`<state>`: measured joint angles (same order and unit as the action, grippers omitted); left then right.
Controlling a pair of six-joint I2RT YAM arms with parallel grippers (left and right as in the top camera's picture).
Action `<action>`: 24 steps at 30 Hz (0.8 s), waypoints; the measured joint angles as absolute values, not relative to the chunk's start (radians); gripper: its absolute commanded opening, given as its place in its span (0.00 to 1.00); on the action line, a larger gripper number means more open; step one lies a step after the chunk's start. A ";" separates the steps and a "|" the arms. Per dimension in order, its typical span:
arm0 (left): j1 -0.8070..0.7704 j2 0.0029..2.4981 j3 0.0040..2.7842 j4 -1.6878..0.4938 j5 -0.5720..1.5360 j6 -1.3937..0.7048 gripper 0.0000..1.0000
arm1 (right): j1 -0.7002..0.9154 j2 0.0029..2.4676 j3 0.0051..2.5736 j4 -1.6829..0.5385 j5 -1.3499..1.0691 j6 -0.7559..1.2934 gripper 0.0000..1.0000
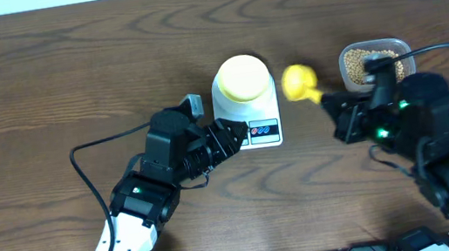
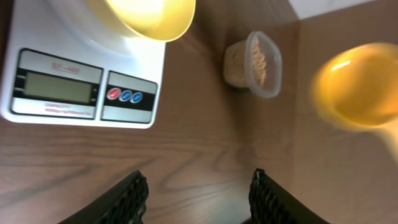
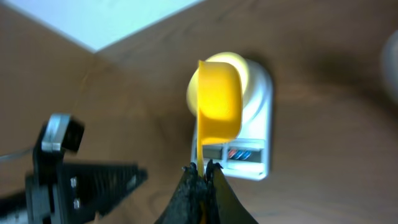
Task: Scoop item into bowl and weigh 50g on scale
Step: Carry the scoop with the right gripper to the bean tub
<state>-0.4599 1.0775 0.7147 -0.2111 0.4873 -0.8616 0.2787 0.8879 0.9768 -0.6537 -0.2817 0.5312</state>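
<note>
**Scoop.** The yellow scoop [image 1: 298,82] is a smooth plastic cup on a thin, flat handle. It hangs above the worktop [image 1: 41,72], between the scale [image 1: 268,106] and the tub [image 1: 372,50]. Its long axis runs diagonally: the cup end points toward the far-left corner and the handle end toward the near-right corner. Motion blur in the left wrist view hides what the cup holds.

**Right gripper.** The right gripper [image 1: 332,108] pinches the handle tip. In the right wrist view its two fingers are pressed against the thin handle edge.

**Left gripper.** The left gripper [image 1: 228,138] hovers at the near-left corner of the scale. Its ribbed black fingers [image 2: 127,199] are spread wide, with bare wood between them.

**Scale.** The scale is white, glossy and rounded-rectangular. It sits mid-worktop, slightly nearer the far edge. Its long axis runs from far edge to near edge. The grey display [image 2: 53,87] and the red and blue buttons [image 2: 124,96] face the near edge.

**Bowl.** The bowl [image 1: 242,79] is round, pale yellow and smooth. It stands upright on the far part of the scale platform.

**Beans.** The beans [image 1: 360,64] are small, round and tan. They lie as a grainy heap in the tub, which is clear plastic with rounded corners. The tub stands toward the far-right corner, just beyond the right gripper.

**Worktop.** Dark brown surface with a wavy wood grain.
</note>
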 measured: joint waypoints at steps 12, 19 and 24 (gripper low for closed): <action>-0.460 1.089 0.976 -0.772 0.331 -0.562 0.54 | 0.136 1.044 1.158 -0.896 -0.246 0.392 0.01; -0.460 1.084 1.110 -0.880 0.121 -0.488 0.71 | 0.127 1.057 1.158 -0.867 -0.246 0.381 0.01; -0.460 1.085 1.110 -0.879 0.091 -0.472 0.91 | 0.127 1.032 1.158 -0.868 -0.246 0.390 0.01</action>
<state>-0.4599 1.0847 1.1095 -0.8795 0.0910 -0.4721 0.1272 1.0321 1.1576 -0.8680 -0.2459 0.3897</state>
